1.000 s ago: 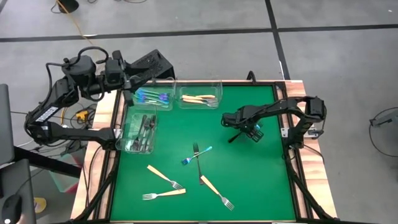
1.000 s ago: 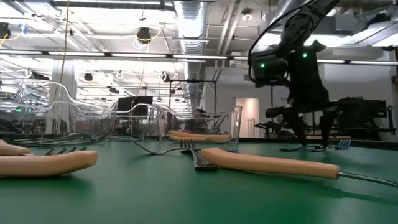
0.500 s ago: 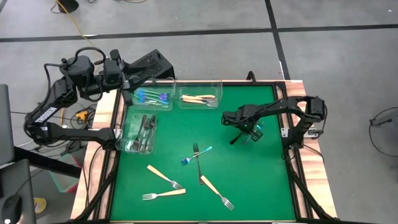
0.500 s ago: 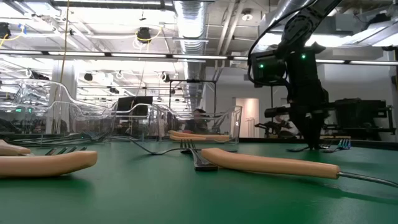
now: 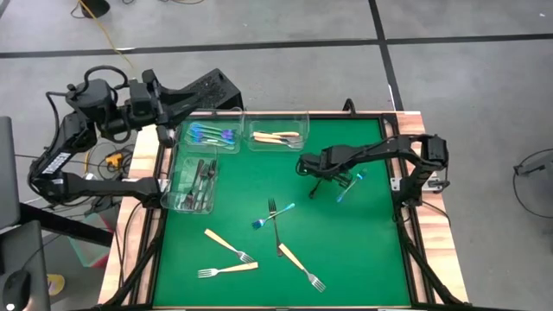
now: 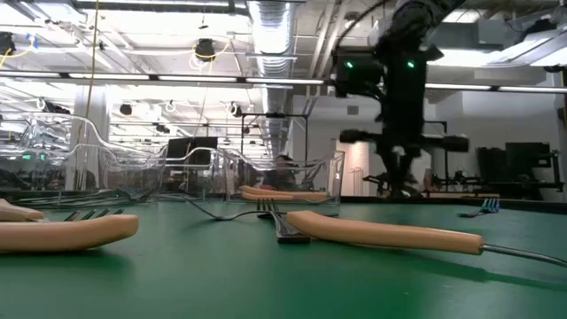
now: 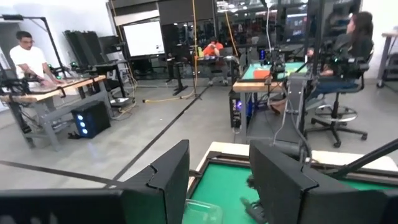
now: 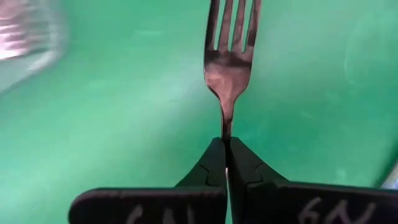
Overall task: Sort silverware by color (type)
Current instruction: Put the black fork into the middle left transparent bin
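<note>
Right gripper [image 8: 225, 146]: pressed together on the neck of a dark fork [image 8: 231, 59], lifted off the green mat [image 5: 363, 250] near its right side.
Left gripper [image 7: 217, 180]: fingers spread, holding nothing, up past the table's far left corner.
Bins: blue forks [image 5: 212, 135], tan forks [image 5: 278, 137], dark forks [image 5: 200, 183].
Loose forks: blue fork [image 5: 344, 188] beside the right gripper; others at centre.

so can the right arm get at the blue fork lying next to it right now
Probably not yet: the right pincer is shut on a dark fork. The blue fork lies uncovered close by, so with the pincer emptied it looks reachable.
</note>
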